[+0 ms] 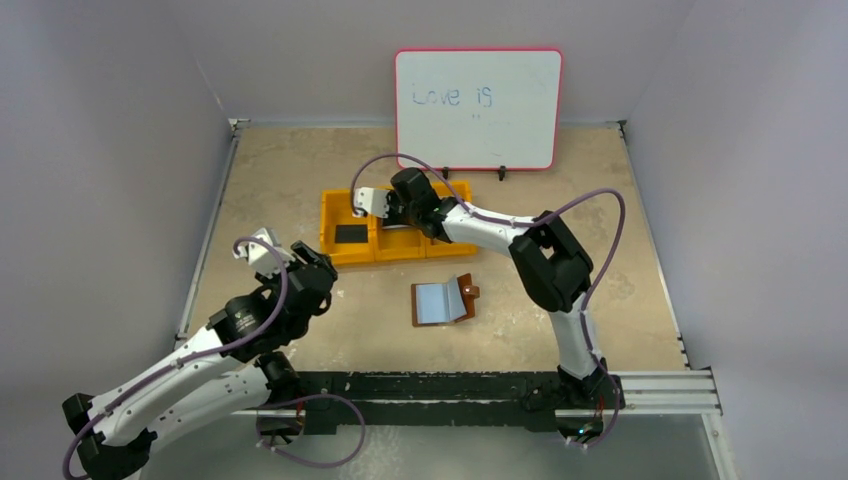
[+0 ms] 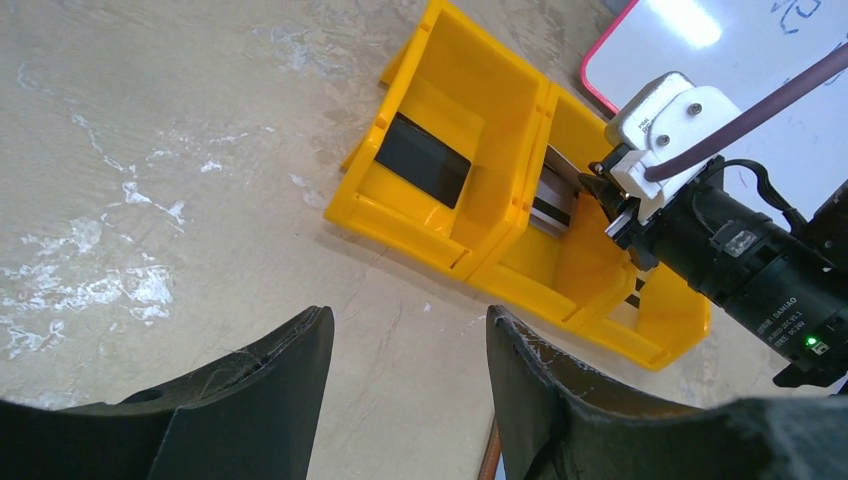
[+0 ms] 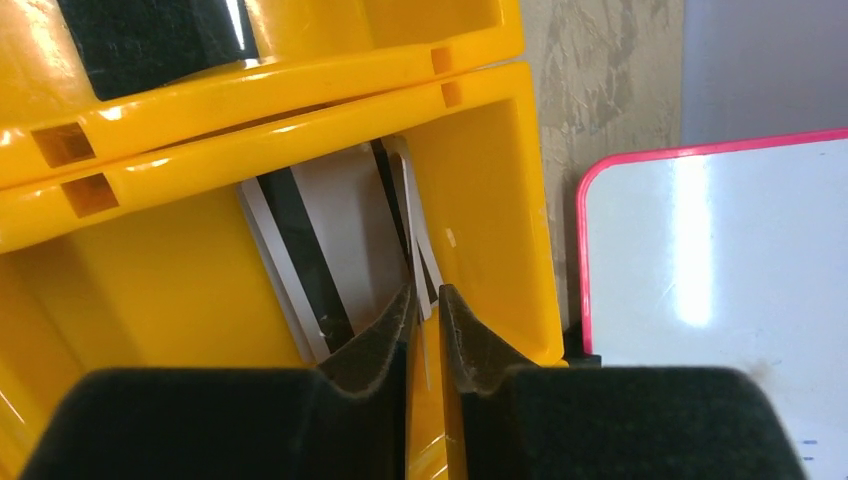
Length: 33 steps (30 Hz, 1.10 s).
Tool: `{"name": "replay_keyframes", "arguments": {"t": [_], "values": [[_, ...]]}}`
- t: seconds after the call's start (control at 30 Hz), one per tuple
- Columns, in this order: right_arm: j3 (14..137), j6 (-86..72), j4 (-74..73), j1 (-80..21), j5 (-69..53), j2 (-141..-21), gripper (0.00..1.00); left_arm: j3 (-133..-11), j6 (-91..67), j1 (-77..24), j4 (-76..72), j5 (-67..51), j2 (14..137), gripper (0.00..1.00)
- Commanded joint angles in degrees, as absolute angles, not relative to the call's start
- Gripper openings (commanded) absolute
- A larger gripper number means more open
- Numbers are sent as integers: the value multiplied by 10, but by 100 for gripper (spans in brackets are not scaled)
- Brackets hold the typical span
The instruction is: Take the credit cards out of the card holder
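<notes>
The card holder [image 1: 443, 300], a brown bifold wallet, lies open on the table with its pale sleeves up; the left wrist view shows only its brown edge [image 2: 492, 455]. My right gripper [image 3: 427, 295] reaches into the middle compartment of the yellow bin [image 1: 338, 208]. Its jaws stand a narrow slit apart, and a thin white credit card [image 3: 418, 262] stands edge-on between them, not pinched. A grey-white card with a dark stripe [image 3: 300, 250] leans in the same compartment. A black card [image 1: 350, 234] lies in the left compartment. My left gripper [image 2: 410, 330] hovers open and empty over bare table, left of the wallet.
A pink-framed whiteboard [image 1: 478, 108] stands at the back, just behind the bin. The bin's walls [image 3: 480, 180] close in around my right fingers. Grey walls enclose the table on the left and right.
</notes>
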<state>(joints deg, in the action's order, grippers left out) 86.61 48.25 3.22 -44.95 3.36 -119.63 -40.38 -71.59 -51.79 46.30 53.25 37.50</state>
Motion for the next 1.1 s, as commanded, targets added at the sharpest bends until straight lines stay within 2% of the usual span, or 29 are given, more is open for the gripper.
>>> {"name": "replay_keyframes", "arguments": {"t": [0.0,0.33,0.5,0.6,0.67,0.7,0.83,1.07], "values": [[893,503,40,-454,31,-1191,16,-401,-728,-516,468,554,370,57],[888,487,26,-454,0,-1180,23,-402,-727,-516,468,550,373,57],[889,414,28,-454,-31,-1150,24,-402,-731,-516,469,549,372,57],[894,313,32,-453,-75,-1135,20,-401,-732,-516,469,548,371,57],[894,257,29,-453,-83,-1133,6,-401,-733,-516,469,548,371,57],[893,229,27,-453,-86,-1133,3,-401,-733,-515,470,548,370,57],[877,157,17,-454,-102,-1138,0,-402,-733,-516,469,545,368,57],[872,155,-12,-453,-154,-1165,0,-401,-733,-515,469,538,369,57]]}}
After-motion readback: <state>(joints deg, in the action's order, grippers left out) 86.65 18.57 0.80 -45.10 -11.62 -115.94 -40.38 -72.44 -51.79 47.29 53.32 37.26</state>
